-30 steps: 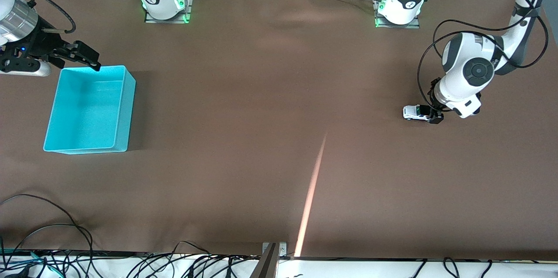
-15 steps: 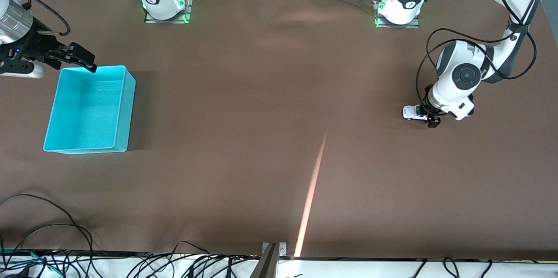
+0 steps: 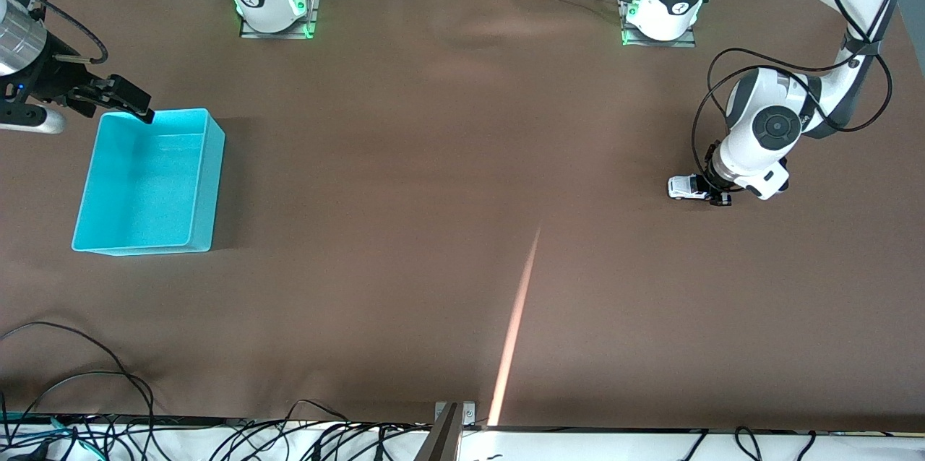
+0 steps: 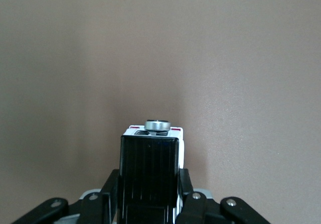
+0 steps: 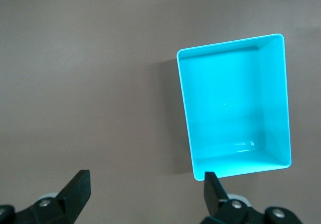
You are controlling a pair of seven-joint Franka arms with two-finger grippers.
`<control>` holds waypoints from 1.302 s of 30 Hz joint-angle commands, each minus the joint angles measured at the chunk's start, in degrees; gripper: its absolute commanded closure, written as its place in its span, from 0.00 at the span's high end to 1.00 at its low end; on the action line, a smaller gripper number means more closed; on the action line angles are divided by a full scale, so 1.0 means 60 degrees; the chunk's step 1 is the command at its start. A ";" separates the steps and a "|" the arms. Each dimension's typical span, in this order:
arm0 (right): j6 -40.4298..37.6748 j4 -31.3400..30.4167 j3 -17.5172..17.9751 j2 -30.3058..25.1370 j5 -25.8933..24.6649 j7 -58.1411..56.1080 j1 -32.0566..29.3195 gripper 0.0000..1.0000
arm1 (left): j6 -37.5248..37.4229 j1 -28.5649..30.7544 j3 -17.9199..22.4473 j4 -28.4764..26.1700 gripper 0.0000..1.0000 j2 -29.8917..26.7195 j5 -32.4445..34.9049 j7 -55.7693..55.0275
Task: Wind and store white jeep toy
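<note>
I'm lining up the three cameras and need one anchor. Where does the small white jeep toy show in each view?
Front view: the boxy white jeep toy sits on the table toward the left arm's end, clamped in the left gripper.
Left wrist view: low centre, its black roof between the fingers.
Right wrist view: not in it.
Shared landmark: the brown table cover.

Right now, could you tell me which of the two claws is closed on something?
The left claw, shut on the white jeep toy; the right claw hangs open over the cyan bin's rim.
</note>
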 commanded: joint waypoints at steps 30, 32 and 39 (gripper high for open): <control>-0.0016 0.0149 0.0435 0.0113 0.0205 -0.0138 -0.0547 1.00 | -0.0429 -0.1005 -0.1758 0.0291 0.05 0.0225 0.0394 -0.2993; -0.0030 0.0149 0.0420 0.0113 0.0205 -0.0138 -0.0547 1.00 | -0.0415 -0.1006 -0.1758 0.0292 0.05 0.0254 0.0423 -0.3038; -0.0031 0.0149 0.0420 0.0113 0.0205 -0.0138 -0.0547 1.00 | -0.0254 -0.0772 -0.1700 0.0321 0.06 0.0562 0.1228 -0.3594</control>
